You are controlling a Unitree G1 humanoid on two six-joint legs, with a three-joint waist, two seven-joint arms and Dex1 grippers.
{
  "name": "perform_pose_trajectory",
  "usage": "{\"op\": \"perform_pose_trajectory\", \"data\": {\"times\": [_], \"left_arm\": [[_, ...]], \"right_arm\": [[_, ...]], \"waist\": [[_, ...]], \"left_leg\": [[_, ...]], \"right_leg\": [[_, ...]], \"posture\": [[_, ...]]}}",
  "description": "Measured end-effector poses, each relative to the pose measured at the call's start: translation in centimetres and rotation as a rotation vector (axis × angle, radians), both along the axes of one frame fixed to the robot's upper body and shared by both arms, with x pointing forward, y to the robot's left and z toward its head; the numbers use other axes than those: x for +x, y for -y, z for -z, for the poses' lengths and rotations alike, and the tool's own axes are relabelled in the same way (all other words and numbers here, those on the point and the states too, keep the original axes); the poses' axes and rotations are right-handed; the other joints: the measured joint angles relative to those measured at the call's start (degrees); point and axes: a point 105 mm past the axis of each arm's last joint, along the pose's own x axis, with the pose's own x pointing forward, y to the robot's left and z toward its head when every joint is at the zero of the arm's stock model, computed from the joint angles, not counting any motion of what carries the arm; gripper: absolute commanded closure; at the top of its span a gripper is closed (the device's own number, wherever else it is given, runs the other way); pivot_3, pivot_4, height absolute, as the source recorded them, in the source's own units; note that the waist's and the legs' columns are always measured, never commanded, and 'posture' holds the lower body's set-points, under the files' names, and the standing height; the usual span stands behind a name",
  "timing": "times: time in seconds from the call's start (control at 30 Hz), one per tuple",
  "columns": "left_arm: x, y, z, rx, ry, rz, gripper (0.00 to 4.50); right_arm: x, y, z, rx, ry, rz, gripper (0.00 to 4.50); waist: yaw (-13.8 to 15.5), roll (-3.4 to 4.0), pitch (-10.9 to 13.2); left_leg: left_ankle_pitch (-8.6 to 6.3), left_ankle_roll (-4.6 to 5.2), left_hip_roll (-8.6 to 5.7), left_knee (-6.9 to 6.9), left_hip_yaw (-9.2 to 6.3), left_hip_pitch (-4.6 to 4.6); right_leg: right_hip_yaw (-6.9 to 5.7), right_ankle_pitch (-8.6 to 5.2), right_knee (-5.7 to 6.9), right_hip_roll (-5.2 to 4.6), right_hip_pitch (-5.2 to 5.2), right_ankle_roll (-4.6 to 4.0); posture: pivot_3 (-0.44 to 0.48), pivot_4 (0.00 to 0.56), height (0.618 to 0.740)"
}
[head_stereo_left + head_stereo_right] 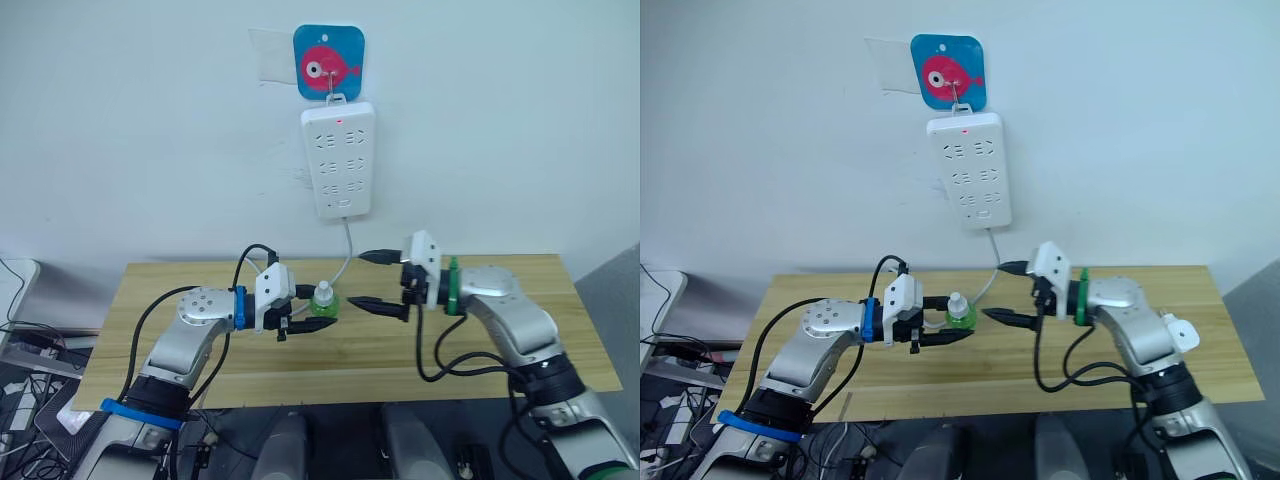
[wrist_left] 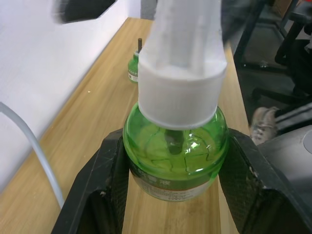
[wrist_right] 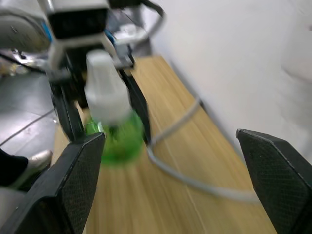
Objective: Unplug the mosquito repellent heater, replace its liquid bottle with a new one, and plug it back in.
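On and above the wooden table (image 1: 560, 330): two bottles of green liquid, two grippers, one power strip on the wall above, one grey cable. First bottle (image 1: 322, 306), near the table's middle: round clear green body, white collar and a white cap over the neck, a label band low on its belly, a dark wick visible through the liquid in the left wrist view; it is held upright above the wood between the fingers of the left gripper (image 1: 316, 309), which are closed against both sides of its body. Second bottle (image 2: 133, 68), seen from the left wrist: smaller in the distance, green, a dark wick rising bare from its neck, standing further along the table near the wall. Right gripper (image 1: 382, 281): fingers wide apart, holding nothing, pointed at the first bottle from just beside it. Power strip (image 1: 339, 160): white, tall, several rows of sockets, hung from a hook under a blue square sticker (image 1: 330, 62) bearing a pink fish. Cable (image 1: 347, 255): runs from the strip's lower end down to the table behind the first bottle. Surface: light bamboo-toned planks. Wall: plain white.
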Motion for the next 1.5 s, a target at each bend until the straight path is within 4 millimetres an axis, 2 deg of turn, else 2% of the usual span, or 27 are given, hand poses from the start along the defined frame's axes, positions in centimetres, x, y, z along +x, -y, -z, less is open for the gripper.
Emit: {"op": "perform_pose_trajectory", "data": {"times": [0.2,0.43,0.73,0.9,1.2,1.5], "left_arm": [[0.3,0.2,-0.4,-0.004,0.017,0.004,2.28],[0.4,0.2,-0.5,-0.005,0.021,0.003,2.28],[0.4,0.3,-0.7,-0.010,0.035,0.006,2.28],[0.4,0.7,-0.7,-0.027,0.037,0.009,2.28],[0.3,0.6,-0.5,-0.028,0.033,0.002,2.28],[0.3,0.6,-0.4,-0.021,0.033,0.004,2.28]], "right_arm": [[-0.9,0.0,-0.3,-0.002,-0.034,-0.052,0.02],[-1.8,-3.2,-2.1,0.120,-0.075,-0.107,0.02],[-2.1,-4.6,-2.8,0.156,-0.105,-0.130,0.02],[-1.7,-5.6,-2.0,0.091,0.005,-0.106,0.02],[-1.1,-6.7,-1.6,0.118,0.037,-0.058,0.02],[-0.2,-5.7,-0.9,0.083,0.048,-0.008,0.02]], "waist": [[-0.3,0.00,0.0],[-0.2,-0.01,0.0],[0.0,-0.01,0.0],[0.0,0.00,0.0],[0.0,0.01,-0.1],[-0.1,0.01,-0.5]], "left_leg": [[0.00,0.00,0.07,0.00,0.00,0.01],[0.00,-0.01,0.04,0.00,-0.03,0.00],[0.01,-0.01,0.02,0.00,-0.03,0.00],[0.01,-0.02,0.01,0.00,-0.01,0.00],[0.03,-0.05,0.01,0.00,-0.03,0.00],[0.02,-0.04,0.01,0.00,0.00,0.00]], "right_leg": [[0.00,0.00,0.03,0.07,-0.01,0.00],[0.00,0.00,0.01,0.04,-0.01,0.00],[-0.01,0.00,0.02,0.02,-0.02,0.00],[-0.01,0.00,0.03,0.02,-0.03,0.00],[0.00,0.00,0.04,0.02,-0.05,0.00],[0.01,0.00,0.03,0.03,-0.04,0.00]], "posture": [[-0.042,0.177,0.740],[-0.036,0.176,0.740],[-0.032,0.172,0.740],[-0.025,0.162,0.740],[-0.027,0.152,0.740],[-0.041,0.146,0.740]]}}
